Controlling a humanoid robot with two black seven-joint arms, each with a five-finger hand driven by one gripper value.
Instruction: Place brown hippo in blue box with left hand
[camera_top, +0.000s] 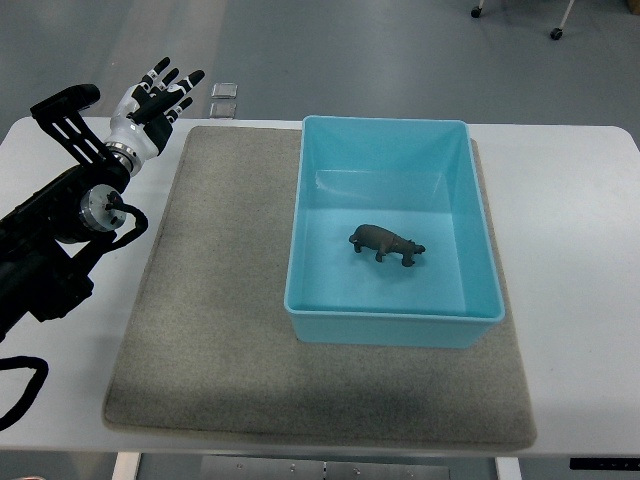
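Observation:
A small brown hippo (386, 243) stands on the floor of the blue box (392, 328), near its middle, head toward the right. The box sits on the right half of a grey mat (215, 310). My left hand (158, 98) is up at the far left corner of the table, well away from the box, with its fingers spread and nothing in them. Its dark arm runs down the picture's left edge. The right arm does not show.
The white table (575, 260) extends beyond the mat on all sides. Two small clear squares (222, 99) lie at the table's far edge, just right of my left hand. Caster wheels (555, 33) show on the floor at the top right.

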